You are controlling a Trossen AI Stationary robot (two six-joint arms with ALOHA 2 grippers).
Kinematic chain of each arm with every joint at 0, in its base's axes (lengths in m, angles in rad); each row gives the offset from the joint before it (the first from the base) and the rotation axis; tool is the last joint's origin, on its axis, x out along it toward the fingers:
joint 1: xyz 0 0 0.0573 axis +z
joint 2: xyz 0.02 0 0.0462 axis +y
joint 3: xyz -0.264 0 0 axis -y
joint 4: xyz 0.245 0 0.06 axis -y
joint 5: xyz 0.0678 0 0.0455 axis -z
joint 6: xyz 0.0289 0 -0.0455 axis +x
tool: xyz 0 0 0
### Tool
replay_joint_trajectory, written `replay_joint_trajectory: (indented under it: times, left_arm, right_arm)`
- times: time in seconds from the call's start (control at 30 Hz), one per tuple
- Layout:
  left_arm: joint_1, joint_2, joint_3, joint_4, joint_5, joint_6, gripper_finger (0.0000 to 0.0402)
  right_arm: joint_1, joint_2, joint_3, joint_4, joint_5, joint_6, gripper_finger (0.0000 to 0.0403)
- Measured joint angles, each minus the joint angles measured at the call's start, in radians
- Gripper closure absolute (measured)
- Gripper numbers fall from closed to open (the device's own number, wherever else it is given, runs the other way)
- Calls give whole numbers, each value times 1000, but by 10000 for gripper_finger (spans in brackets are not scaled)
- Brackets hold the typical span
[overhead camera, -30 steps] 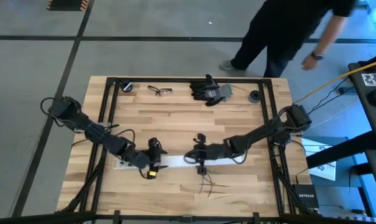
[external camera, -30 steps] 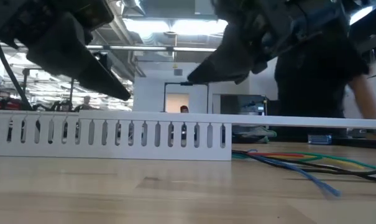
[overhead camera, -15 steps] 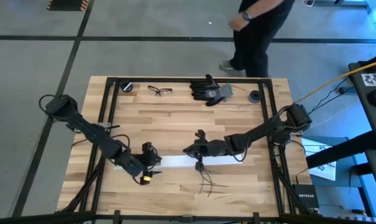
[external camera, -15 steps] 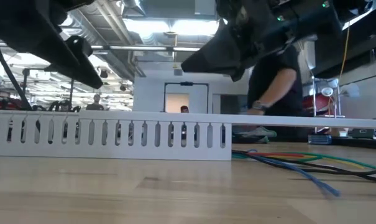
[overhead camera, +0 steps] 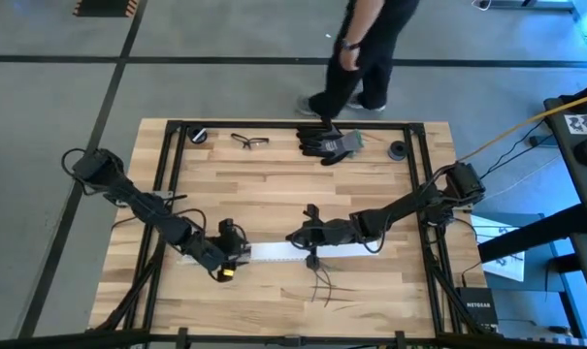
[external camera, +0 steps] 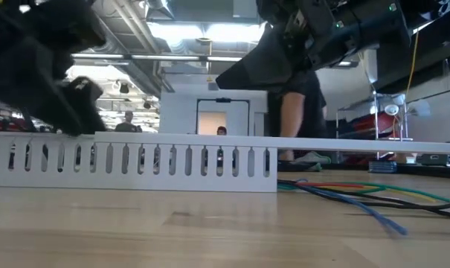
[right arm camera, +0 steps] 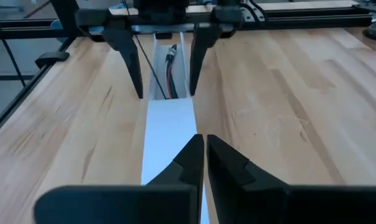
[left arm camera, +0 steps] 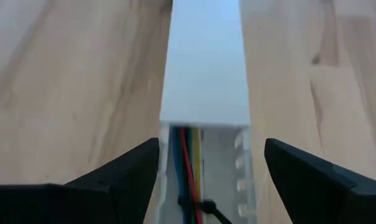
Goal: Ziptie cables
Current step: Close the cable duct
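Note:
A white slotted duct (overhead camera: 269, 253) lies on the table, its far part under a flat cover (left arm camera: 206, 62). The cables (left arm camera: 188, 168) run inside its uncovered end, and their free ends splay out on the wood (overhead camera: 322, 286) toward the near edge. My left gripper (left arm camera: 211, 146) is open, with one finger on either side of the duct's uncovered end (overhead camera: 237, 252). My right gripper (right arm camera: 204, 142) is shut and hangs above the cover, clear of it in the low view (external camera: 223, 79), facing the left gripper.
Black gloves (overhead camera: 327, 142), safety glasses (overhead camera: 249, 142) and two small black round parts (overhead camera: 198, 134) (overhead camera: 398, 150) lie along the far edge. A person (overhead camera: 366, 44) walks past beyond that edge. Bare wood lies between the duct and the far edge.
My left gripper has gone down and toward the table's left and near edges along the duct, staying open, and now straddles the duct's uncovered end. My right gripper has kept its place, shut. The person has walked leftward behind the far edge.

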Motion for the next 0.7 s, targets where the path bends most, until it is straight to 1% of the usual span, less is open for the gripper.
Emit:
replay_joint_trajectory:
  times: [0.07,0.17,0.3,0.37,0.47,0.6,0.67,0.7]
  left_arm:
    - [-9,18,-12,21,-13,-16,125]
    - [-11,40,-19,9,-43,-12,125]
    - [-3,39,-18,30,-50,1,128]
    - [-4,39,-18,33,-50,7,140]
    - [-4,39,-18,43,-47,15,170]
    - [-4,39,-18,43,-50,15,201]
    - [-4,39,-18,43,-50,15,207]
    - [-4,39,-18,42,-50,15,207]
  right_arm:
    - [0,0,0,-5,0,0,398]
    - [0,0,0,-2,0,-3,398]
    - [0,22,0,5,-10,-11,398]
    - [0,57,12,8,-52,-2,398]
    - [1,116,59,-8,-84,-2,398]
    - [1,156,151,-115,-115,-1,398]
    - [1,178,184,-193,-114,-1,398]
    - [1,190,196,-205,-112,0,398]
